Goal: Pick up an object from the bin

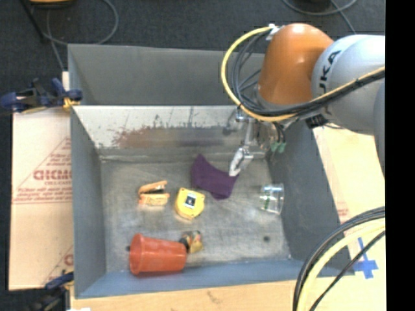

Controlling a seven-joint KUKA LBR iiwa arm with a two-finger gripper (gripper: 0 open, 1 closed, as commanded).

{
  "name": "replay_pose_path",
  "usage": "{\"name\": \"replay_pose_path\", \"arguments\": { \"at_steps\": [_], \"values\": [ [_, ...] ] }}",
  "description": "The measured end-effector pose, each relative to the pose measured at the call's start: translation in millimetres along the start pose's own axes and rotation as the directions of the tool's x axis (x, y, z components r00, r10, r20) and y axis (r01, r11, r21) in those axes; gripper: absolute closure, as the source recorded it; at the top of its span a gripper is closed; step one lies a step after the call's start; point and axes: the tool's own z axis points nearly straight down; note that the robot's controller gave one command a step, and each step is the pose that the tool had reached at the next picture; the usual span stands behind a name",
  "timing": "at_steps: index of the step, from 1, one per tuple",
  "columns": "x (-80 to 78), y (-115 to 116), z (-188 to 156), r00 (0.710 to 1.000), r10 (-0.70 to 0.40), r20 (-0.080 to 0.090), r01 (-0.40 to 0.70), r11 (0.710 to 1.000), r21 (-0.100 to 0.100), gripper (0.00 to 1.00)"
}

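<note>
Hand (237, 163) at purple cloth (210, 177), scuffed grey bin (123, 167), dark floor (168, 11)

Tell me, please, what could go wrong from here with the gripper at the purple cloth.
The gripper sits at the right edge of the limp purple cloth, so a grasp may catch only a fold that slips out. The small clear container lies close by on the right; a sideways move could knock it.

Gripper (237, 163) hangs low at the right edge of a crumpled purple cloth (210, 177) mid-bin (87, 193), clear plastic block (271, 198) near its right, yellow tape measure (189, 203) and orange-white item (153, 195) left, red-orange cup (155, 254) on its side at the front.
</note>
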Motion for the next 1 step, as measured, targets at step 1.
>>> {"name": "replay_pose_path", "arguments": {
  "at_steps": [1],
  "values": [
    [3.7,2.2,17.9,0.999,-0.037,-0.007,0.037,0.999,-0.001,0.0]
  ]
}}
